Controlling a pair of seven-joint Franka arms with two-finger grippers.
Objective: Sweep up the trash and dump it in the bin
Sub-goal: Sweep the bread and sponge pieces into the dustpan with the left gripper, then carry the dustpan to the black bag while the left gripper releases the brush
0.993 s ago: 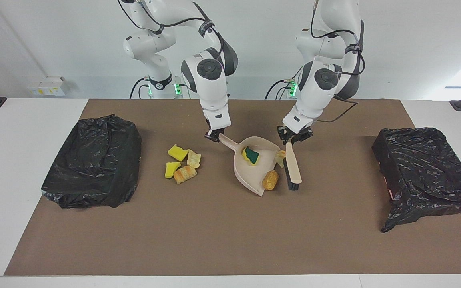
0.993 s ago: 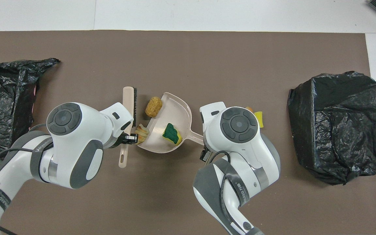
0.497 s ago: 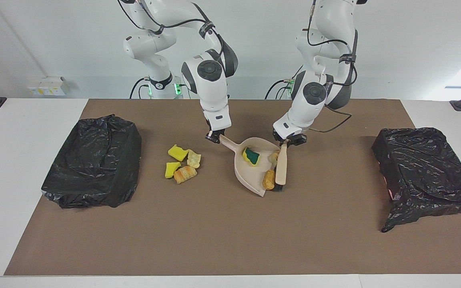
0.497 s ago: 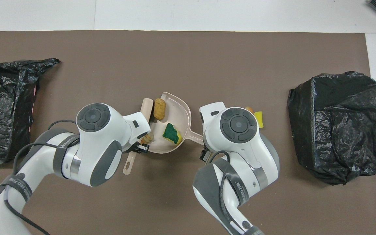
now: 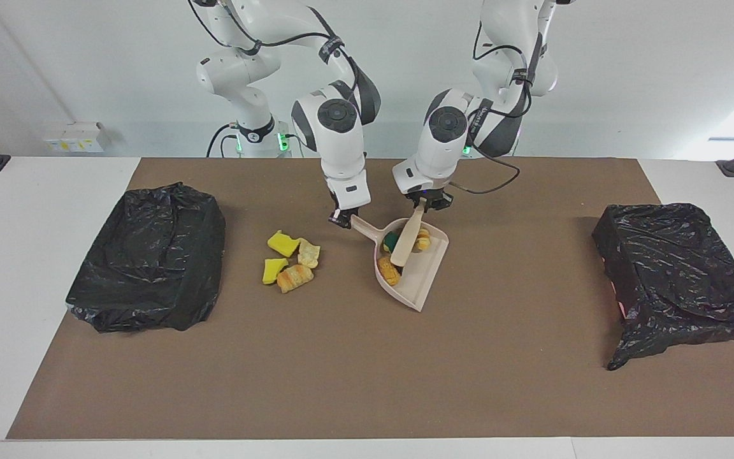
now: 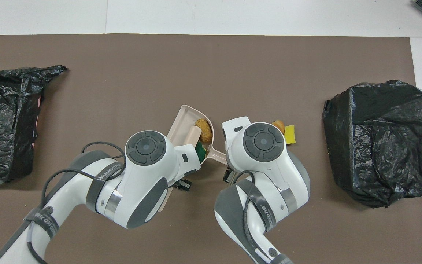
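A beige dustpan lies mid-mat, and my right gripper is shut on its handle. My left gripper is shut on the beige brush, whose head slants down inside the pan. Trash in the pan: a tan lump, another lump and a green-topped yellow sponge. More trash, yellow sponge chunks and bread-like lumps, sits in a cluster on the mat toward the right arm's end. From overhead the dustpan and brush show, and the arms cover most of that cluster.
Two bins wrapped in black bags stand on the brown mat: one at the right arm's end, the other at the left arm's end. From overhead the same bins flank the arms.
My left gripper swung the brush toward the right arm's end, pushing the two lumps beside the pan into it. The pan turned slightly. The right gripper stayed on the handle.
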